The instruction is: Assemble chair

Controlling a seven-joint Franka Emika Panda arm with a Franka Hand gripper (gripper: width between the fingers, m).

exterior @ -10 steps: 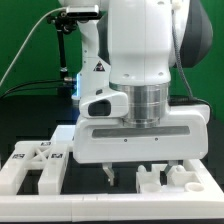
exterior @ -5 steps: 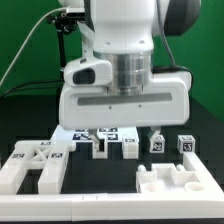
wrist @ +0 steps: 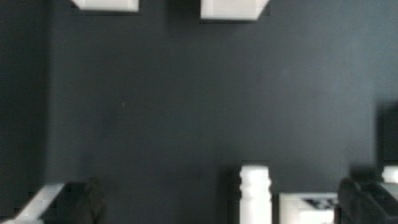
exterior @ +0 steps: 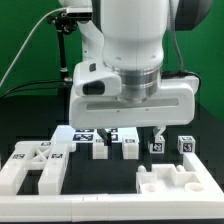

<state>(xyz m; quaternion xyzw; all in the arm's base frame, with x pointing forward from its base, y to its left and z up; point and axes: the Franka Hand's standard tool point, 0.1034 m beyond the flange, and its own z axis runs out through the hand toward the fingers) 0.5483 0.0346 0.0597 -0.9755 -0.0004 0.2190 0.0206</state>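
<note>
Gripper (exterior: 127, 131) jaws wide apart, nothing clamped, hanging just above the back row of chair pieces on the black desk (exterior: 25, 125) in the exterior view. Row under it: flat slab (exterior: 72, 134), two short blocks (exterior: 100, 149), then small cubes (exterior: 184, 145) toward the exterior view's right, tags showing, probably for tracking. Bigger pieces lie nearer the camera: tagged frame piece (exterior: 35, 163) on the exterior view's left, notched piece (exterior: 172, 181) on the right, apart from the row, likely to leave reach room. Wrist view: mostly dark desk, one white bar (wrist: 254, 192) between the two fingers (wrist: 59, 203), touching neither. Looks like lining up a pick; assembly barely begun.
</note>
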